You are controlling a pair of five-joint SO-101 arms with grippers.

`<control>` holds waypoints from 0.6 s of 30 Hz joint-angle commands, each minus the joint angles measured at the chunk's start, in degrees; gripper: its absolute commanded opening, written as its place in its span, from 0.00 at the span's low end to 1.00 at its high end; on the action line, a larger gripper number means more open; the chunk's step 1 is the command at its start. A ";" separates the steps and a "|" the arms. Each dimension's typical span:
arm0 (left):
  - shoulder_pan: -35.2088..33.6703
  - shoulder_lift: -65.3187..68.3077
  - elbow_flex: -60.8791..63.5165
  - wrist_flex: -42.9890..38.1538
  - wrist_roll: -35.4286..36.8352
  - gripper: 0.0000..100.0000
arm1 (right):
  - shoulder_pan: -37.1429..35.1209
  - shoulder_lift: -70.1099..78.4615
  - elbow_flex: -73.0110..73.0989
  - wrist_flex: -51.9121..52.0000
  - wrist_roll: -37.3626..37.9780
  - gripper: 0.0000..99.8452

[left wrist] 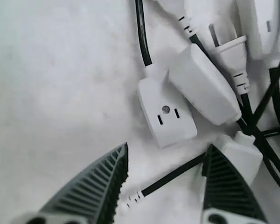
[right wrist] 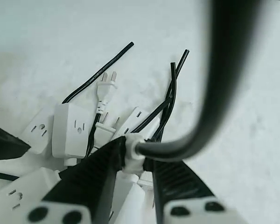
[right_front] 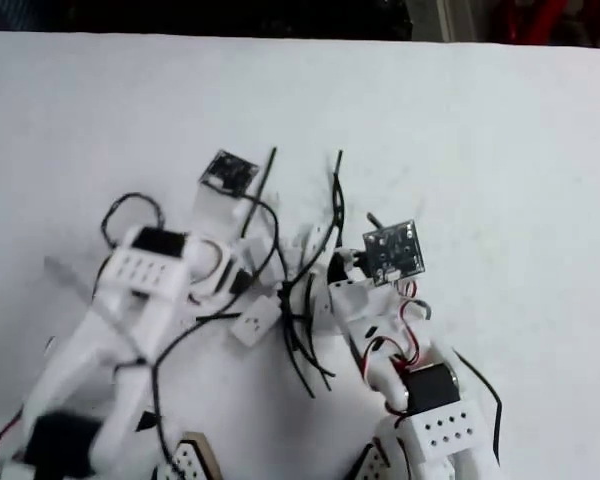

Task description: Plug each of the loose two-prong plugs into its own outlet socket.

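Right gripper [right wrist: 135,152] clamps a plug [right wrist: 129,164], cord end facing its wrist

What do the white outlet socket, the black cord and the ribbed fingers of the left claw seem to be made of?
Outlet socket: likely hard moulded plastic, smooth, slightly glossy, with crisp edges. Black cord: probably rubbery or vinyl sheath, as it bends freely. Left claw's fingers: dark grey, matte, ribbed; perhaps printed plastic or rubber, hard to tell.
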 commanded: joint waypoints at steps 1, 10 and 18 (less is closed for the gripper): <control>-0.66 11.47 -7.74 -2.73 0.70 0.26 | 0.48 -0.84 -0.44 -0.66 -0.53 0.02; -0.22 18.86 -13.71 -3.78 0.79 0.26 | 0.66 -0.84 -0.44 -0.57 -0.53 0.02; -2.68 25.71 -16.79 -5.10 3.08 0.26 | 0.66 -0.84 -0.35 -0.48 -0.53 0.02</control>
